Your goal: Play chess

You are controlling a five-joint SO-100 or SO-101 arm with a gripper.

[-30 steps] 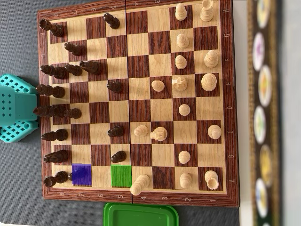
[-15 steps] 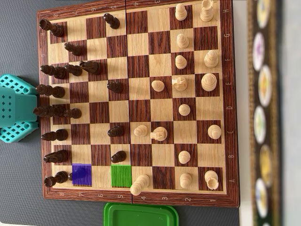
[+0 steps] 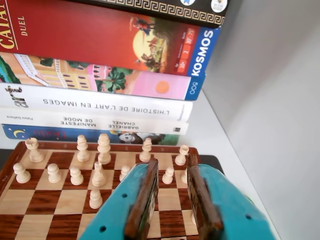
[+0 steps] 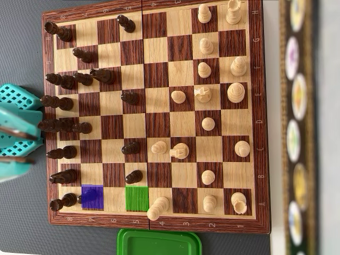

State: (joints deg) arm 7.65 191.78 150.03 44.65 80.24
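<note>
now the teal gripper [image 4: 13, 143] reaches further in from the left edge of the overhead view than half a second ago, and its two brown-lined fingers [image 4: 18, 132] show there, set apart with nothing between them. it hangs just off the left edge of the chessboard [image 4: 154, 226], beside the row of dark pieces [image 4: 64, 125]. a pawn under a blue marked square [image 4: 91, 196] stands near the board's lower left corner, with a green marked square [image 4: 136, 198] to its right. no piece has shifted. a green lid [image 4: 159, 241] lies below the bottom edge. light pieces [image 4: 204, 94] fill the right half. in the wrist view the gripper [image 3: 172, 200] points toward stacked books [image 3: 100, 75].
</note>
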